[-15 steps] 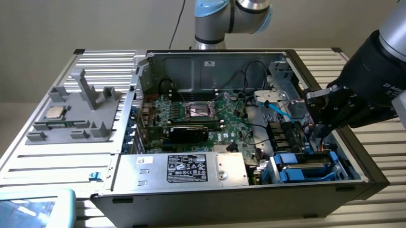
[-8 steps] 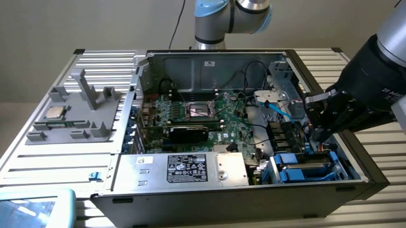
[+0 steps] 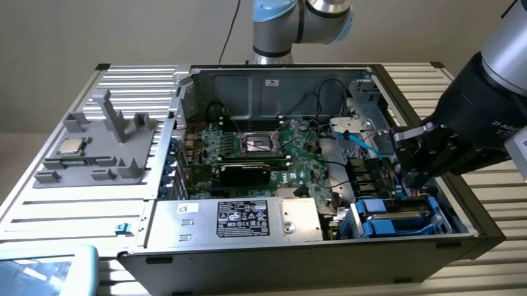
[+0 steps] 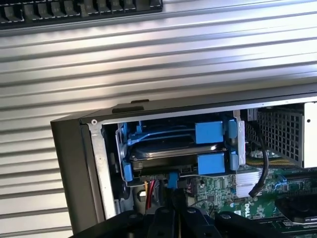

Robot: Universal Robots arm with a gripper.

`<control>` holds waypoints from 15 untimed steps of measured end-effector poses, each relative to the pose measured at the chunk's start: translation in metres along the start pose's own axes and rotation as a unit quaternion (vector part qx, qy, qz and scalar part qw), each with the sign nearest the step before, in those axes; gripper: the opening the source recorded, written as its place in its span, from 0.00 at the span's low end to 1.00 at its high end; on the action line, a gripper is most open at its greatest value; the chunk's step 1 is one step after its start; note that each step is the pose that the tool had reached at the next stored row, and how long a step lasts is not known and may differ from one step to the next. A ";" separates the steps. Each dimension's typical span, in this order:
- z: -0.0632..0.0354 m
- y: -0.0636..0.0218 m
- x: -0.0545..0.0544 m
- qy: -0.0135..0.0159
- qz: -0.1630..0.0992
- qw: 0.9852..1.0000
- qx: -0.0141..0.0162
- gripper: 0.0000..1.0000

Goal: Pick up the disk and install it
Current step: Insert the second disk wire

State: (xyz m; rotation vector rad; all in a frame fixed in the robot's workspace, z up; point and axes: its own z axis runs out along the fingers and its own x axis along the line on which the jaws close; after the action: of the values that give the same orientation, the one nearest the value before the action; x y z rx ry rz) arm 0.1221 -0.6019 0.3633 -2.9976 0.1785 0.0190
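The disk is seated in the case bay; the empty gripper is closed nearby. Adjacent cables could be snagged.

Lab: open computer case, robot arm
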 end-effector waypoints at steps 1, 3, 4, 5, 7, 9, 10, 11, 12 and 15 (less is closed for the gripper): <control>0.0014 0.0002 0.000 0.000 -0.002 1.000 0.000 0.11; 0.0043 0.0006 0.000 0.000 -0.005 1.000 -0.001 0.11; 0.0054 0.0007 0.000 0.000 -0.006 1.000 -0.001 0.11; 0.0061 0.0008 0.000 0.001 -0.007 1.000 -0.001 0.11; 0.0084 0.0011 0.000 0.002 -0.009 1.000 -0.001 0.11; 0.0104 0.0014 0.000 0.003 -0.011 1.000 -0.002 0.11; 0.0116 0.0016 0.000 0.004 -0.012 1.000 -0.003 0.11; 0.0128 0.0018 0.000 0.004 -0.014 1.000 -0.003 0.11; 0.0139 0.0019 0.000 0.005 -0.015 1.000 -0.003 0.11; 0.0167 0.0017 0.000 0.009 -0.021 1.000 -0.005 0.11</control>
State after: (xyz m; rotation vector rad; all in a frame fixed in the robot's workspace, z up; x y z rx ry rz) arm 0.1219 -0.6013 0.3466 -3.0110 0.1170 -0.0121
